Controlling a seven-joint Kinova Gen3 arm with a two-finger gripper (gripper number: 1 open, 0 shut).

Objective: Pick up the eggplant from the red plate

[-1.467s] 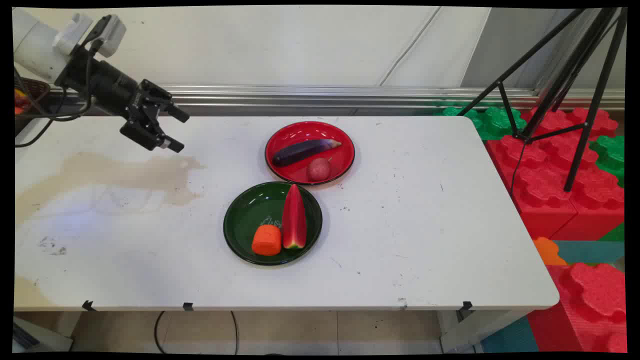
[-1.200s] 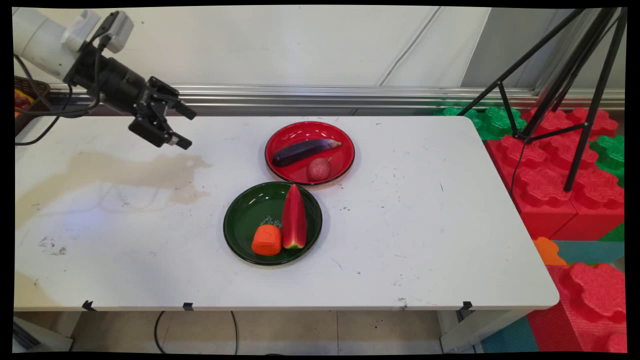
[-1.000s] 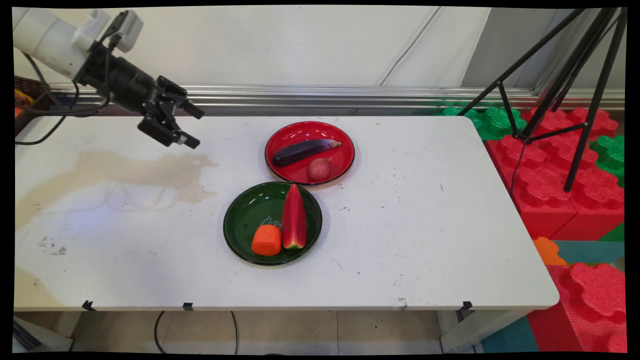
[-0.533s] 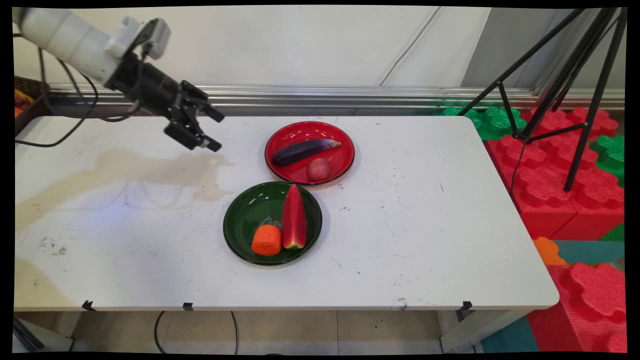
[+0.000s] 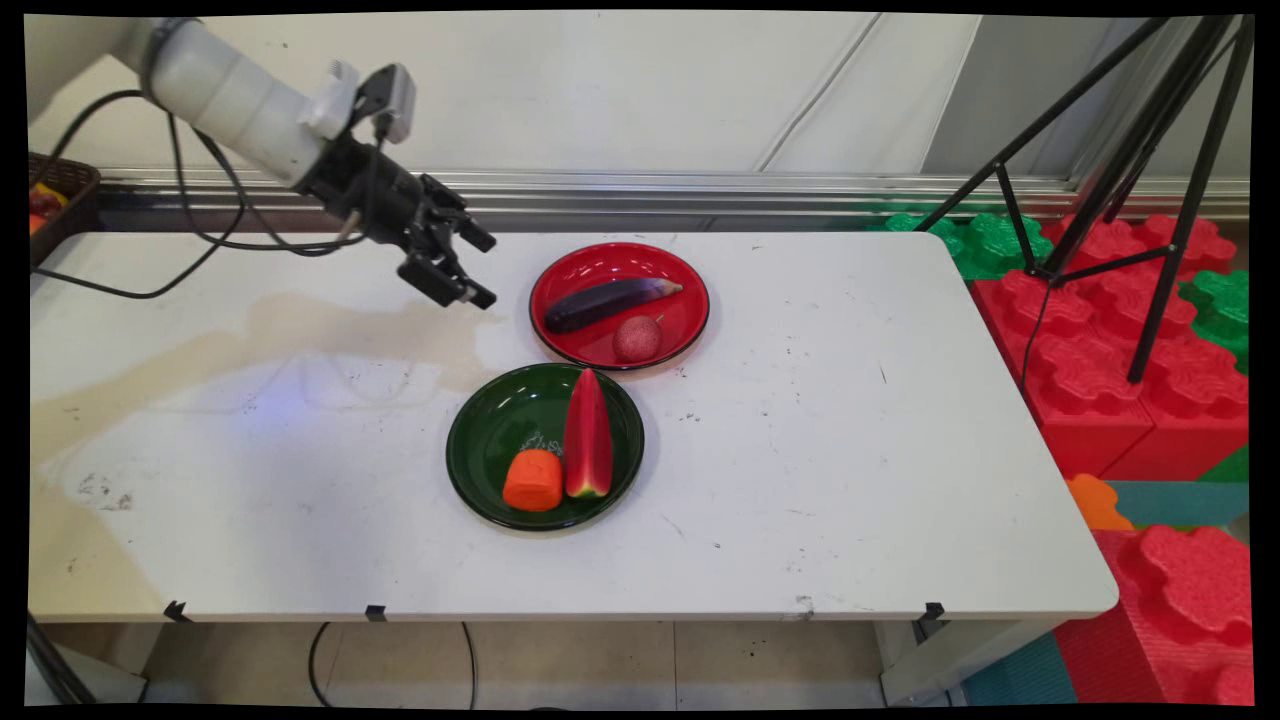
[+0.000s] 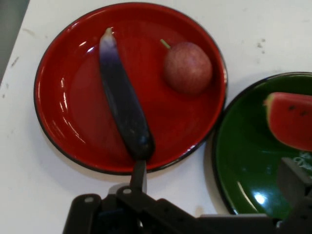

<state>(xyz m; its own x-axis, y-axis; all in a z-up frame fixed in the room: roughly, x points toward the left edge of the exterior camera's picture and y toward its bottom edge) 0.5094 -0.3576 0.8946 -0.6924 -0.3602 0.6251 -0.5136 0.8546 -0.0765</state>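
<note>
Arm hovering left of the red plate, jaws spread apart and holding nothing.

The gripper (image 5: 478, 268) is hanging over the white table (image 5: 850, 450) just beside the red plate (image 5: 690, 290), which is carrying a purple eggplant (image 5: 605, 303) and a reddish round fruit (image 5: 637, 338); nearer the camera, the green plate (image 5: 490, 440) is holding an orange block (image 5: 533, 480) and a watermelon slice (image 5: 588, 435).

black tripod (image 5: 1130, 190) and red and green foam blocks (image 5: 1130, 360) stand right of the white table (image 5: 850, 480).
</note>
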